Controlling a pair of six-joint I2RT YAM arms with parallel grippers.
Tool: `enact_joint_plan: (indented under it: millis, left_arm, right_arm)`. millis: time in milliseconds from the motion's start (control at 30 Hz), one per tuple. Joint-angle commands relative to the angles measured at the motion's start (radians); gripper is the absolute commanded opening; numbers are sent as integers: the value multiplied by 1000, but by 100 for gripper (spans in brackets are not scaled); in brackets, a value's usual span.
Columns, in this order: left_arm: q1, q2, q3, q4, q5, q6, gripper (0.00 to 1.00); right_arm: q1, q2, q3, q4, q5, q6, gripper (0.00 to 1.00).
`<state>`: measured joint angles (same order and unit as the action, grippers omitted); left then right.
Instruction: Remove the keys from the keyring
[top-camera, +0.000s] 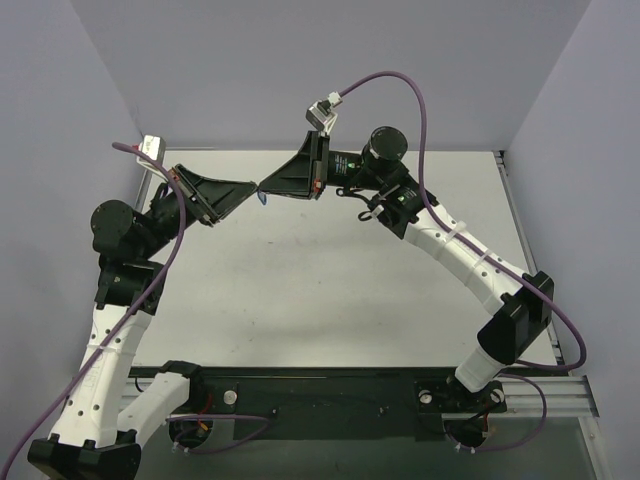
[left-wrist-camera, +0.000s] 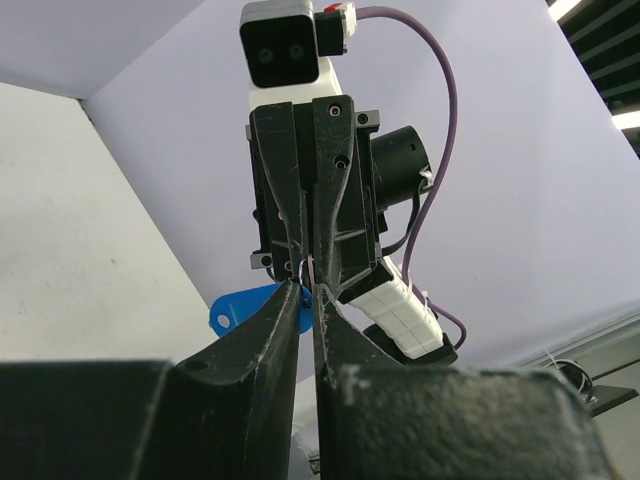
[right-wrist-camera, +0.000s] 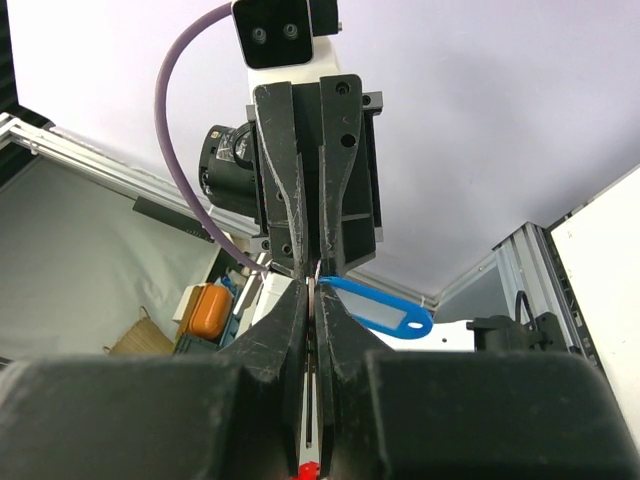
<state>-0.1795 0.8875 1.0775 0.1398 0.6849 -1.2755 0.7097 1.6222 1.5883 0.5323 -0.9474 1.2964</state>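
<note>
- Two grippers meet mid-air, far-centre: right gripper (right-wrist-camera: 313, 290) pinched shut on the thin metal keyring (right-wrist-camera: 319, 275), blue oblong plastic tag (right-wrist-camera: 375, 308) dangling.
- Left gripper (left-wrist-camera: 308, 292) narrow; hold unclear.
- Next we must slide the unseen silver key off.

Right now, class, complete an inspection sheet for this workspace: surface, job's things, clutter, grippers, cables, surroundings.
Surface: white table, flat and matte.
Job's things: keyring, blue tag showing, held in the air between the gripper tips; key not made out.
Clutter: nothing seen.
Grippers: right gripper shut; left gripper nearly closed; tips meet; which grips the keyring is unclear.
Cables: purple cable loops free from each wrist camera.
Surroundings: lilac walls; orange object beyond the table.
</note>
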Motion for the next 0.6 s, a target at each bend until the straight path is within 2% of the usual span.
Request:
enact_joint_plan:
  millis: [0, 200, 233, 367, 567]
  left_arm:
    - [-6, -7, 13, 64, 21, -2, 18]
    - [-6, -1, 13, 73, 30, -2, 6]
    - [-6, 2, 13, 75, 34, -2, 0]
    - [-5, 8, 19, 69, 56, 10, 0]
    - [-6, 57, 108, -138, 165, 160, 0]
  right_arm:
    - [13, 10, 55, 60, -4, -14, 0]
    - [30, 15, 59, 72, -25, -5, 0]
    - [31, 16, 59, 72, -34, -3, 0]
    - [42, 21, 53, 77, -59, 4, 0]
    - [45, 5, 32, 69, -111, 10, 0]
